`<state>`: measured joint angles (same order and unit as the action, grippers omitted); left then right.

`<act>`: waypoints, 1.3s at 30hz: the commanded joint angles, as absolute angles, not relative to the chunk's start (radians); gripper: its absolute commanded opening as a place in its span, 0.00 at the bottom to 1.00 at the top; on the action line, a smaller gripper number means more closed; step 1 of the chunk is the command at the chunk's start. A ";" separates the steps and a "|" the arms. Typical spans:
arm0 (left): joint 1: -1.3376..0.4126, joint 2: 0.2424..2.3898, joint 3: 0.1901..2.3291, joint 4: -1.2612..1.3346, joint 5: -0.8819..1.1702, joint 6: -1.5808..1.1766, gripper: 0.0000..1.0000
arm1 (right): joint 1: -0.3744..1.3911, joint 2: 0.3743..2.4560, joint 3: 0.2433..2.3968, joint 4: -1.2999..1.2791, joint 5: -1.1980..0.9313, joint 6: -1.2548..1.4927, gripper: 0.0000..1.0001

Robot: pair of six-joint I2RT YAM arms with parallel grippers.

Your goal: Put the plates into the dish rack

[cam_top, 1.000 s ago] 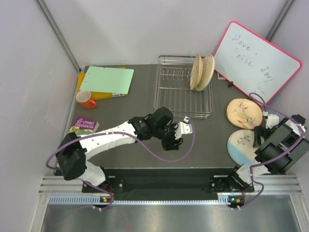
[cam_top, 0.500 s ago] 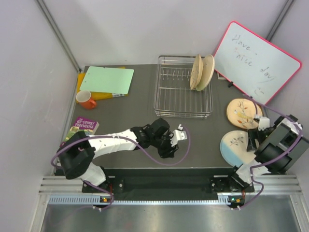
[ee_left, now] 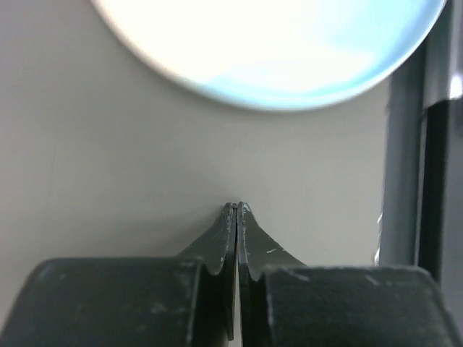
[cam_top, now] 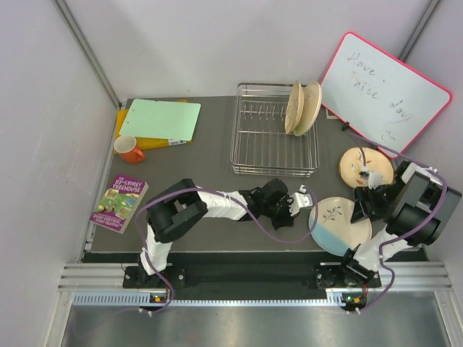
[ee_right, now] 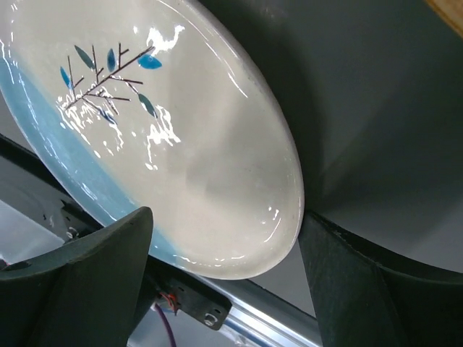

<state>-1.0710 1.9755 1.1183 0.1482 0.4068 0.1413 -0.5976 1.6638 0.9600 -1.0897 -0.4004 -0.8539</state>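
Observation:
The dish rack [cam_top: 273, 141] stands at the back middle with two plates [cam_top: 304, 108] upright at its right end. A peach plate [cam_top: 365, 168] lies flat on the table to the rack's right. The light blue and cream plate [cam_top: 340, 225] [ee_right: 166, 137] lies at the table's front edge, partly over the rail. My right gripper [cam_top: 367, 208] [ee_right: 226, 217] is open, its fingers wide on either side of that plate's right rim. My left gripper [cam_top: 302, 199] [ee_left: 237, 208] is shut on nothing, low over the table just left of the blue plate [ee_left: 275, 43].
A pink-framed whiteboard [cam_top: 387, 90] leans at the back right. An orange mug [cam_top: 130, 150], a green board [cam_top: 160, 119] on a yellow one, and a book [cam_top: 121, 202] sit on the left. The metal rail [ee_right: 268, 329] runs under the plate's front rim.
The blue plate slid left and toward the front edge along with my right gripper. My left gripper closed and swung right, ending beside the plate.

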 commanded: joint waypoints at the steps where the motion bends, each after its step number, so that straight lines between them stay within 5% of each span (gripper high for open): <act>1: -1.133 2.025 1.160 0.187 0.446 0.108 0.00 | -0.588 1.752 0.925 -1.066 -0.477 -0.910 0.81; 22: -1.192 2.244 1.437 0.152 0.402 0.035 0.00 | -0.594 1.999 1.020 -1.253 -0.663 -1.127 0.77; 30: -1.143 2.021 1.319 -0.061 0.396 0.123 0.00 | -0.623 1.924 1.075 -1.220 -0.624 -1.098 0.77; 32: -1.112 1.930 1.272 -0.093 0.390 0.139 0.08 | -0.629 1.881 1.092 -1.212 -0.594 -1.083 0.79; 35: -1.065 1.872 1.246 -0.175 0.315 0.196 0.35 | -0.637 1.833 1.126 -1.145 -0.525 -1.014 0.80; 39: -0.999 1.893 1.230 -0.157 0.278 0.241 0.41 | -0.637 1.842 1.175 -1.059 -0.508 -0.947 0.81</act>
<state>-1.0439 1.9057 1.2476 -0.1333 0.3359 0.1650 -0.6312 1.8488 1.1107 -1.2613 -0.5522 -0.9825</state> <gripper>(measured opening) 0.395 0.807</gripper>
